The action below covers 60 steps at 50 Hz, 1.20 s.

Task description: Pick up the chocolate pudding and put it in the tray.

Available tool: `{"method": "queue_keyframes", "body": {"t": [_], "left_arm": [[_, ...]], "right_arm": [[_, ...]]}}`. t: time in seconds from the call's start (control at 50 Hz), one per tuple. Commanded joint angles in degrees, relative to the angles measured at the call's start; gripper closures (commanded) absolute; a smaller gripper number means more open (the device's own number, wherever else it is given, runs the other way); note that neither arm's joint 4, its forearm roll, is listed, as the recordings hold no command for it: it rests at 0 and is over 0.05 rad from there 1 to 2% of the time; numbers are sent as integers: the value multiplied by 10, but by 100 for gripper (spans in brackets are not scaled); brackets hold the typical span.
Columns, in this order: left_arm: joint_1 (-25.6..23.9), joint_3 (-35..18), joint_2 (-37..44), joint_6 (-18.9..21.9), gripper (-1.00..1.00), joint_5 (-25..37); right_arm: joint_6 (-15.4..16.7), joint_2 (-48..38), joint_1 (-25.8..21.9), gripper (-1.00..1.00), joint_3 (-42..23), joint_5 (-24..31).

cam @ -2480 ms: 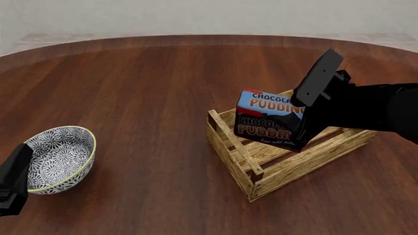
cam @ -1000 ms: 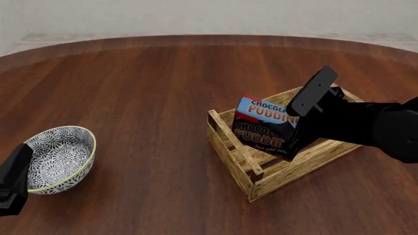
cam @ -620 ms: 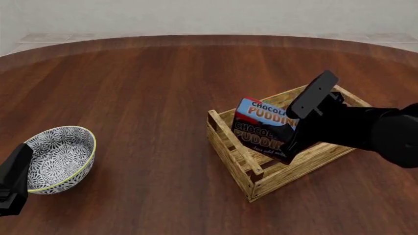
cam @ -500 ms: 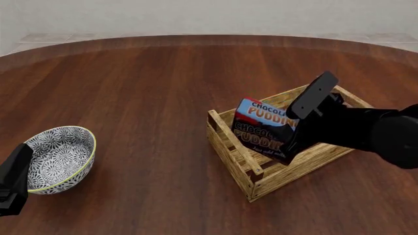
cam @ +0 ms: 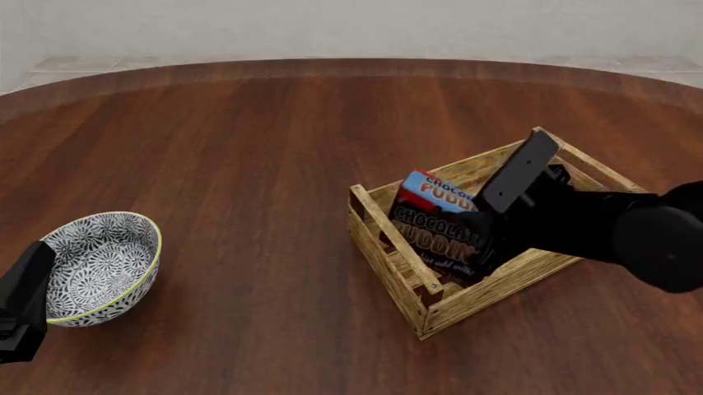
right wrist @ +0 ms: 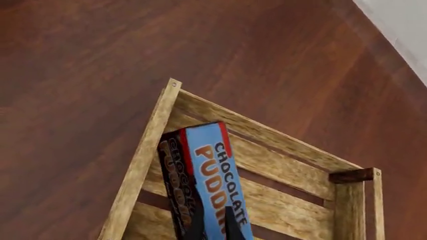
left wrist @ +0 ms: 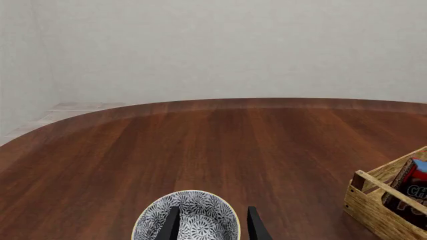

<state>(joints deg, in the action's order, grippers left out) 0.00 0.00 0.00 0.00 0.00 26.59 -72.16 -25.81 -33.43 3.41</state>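
Left gripper [left wrist: 211, 227]: one, at the near left edge of the front view; its jaws stand apart with nothing between them, poised over the bowl without touching it.
Bowl [cam: 101, 265]: one, black-and-white patterned with a yellow rim, on the left side of the counter [cam: 253, 148], well apart from the crate.
Tray [cam: 409, 267]: one light wooden slatted crate with corner posts, right of centre on the counter, turned at an angle to the counter edge.
Chocolate pudding [cam: 437, 234]: one box, inside the tray near its left end, tilted rather than flat. Its dark brown lettered front faces the camera in the front view, and its light blue top faces up and away. In the right wrist view the long axis of that blue face runs at a clear slant to the tray's end plank just beside it. Whether the lower edge touches the tray's slats cannot be told.
Right gripper [cam: 489, 222]: one, reaching in from the right over the tray; its jaws are clenched on the chocolate pudding at the box's right side, one flat black finger [cam: 516, 171] standing up above the box.
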Motion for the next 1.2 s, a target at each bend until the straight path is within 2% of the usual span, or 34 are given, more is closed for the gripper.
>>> {"method": "queue_keyframes", "body": {"t": [0.02,0.3,0.34,0.36,0.38,0.4,0.42,0.44,0.48,0.66,0.92,1.06,1.08,1.14,1.18,1.2], "left_arm": [[0,0,0,0,-100,0],[0,0,0,0,-100,0],[0,0,0,0,-100,0],[0,0,0,0,-100,0],[0,0,0,0,-100,0],[0,0,0,0,-100,0],[0,0,0,0,-100,0],[0,0,0,0,-100,0],[0,0,0,0,-100,0],[0,0,0,0,-100,0],[0,0,0,0,-100,0],[0,0,0,0,-100,0],[0,0,0,0,-100,0],[0,0,0,0,-100,0],[0,0,0,0,-100,0],[0,0,0,0,-100,0]], "right_arm": [[-7,-8,-6,100,11,-3],[-6,-14,-4,100,19,-16],[-10,-20,10,100,12,-18],[-8,-22,15,-100,10,-16],[-13,-19,-3,-100,15,-12],[-14,-22,15,-100,9,-16],[-20,-23,12,-100,7,-13],[-11,-15,1,-100,16,-16],[-18,-21,14,-100,4,-13],[-24,-15,14,-100,-1,-3],[-34,33,9,-100,-30,47],[-40,83,0,-100,-67,105],[-32,101,-6,-100,-78,127],[-35,124,-6,-100,-100,153],[-15,139,-3,-100,-109,172],[-16,149,-6,-100,-116,182]]}}
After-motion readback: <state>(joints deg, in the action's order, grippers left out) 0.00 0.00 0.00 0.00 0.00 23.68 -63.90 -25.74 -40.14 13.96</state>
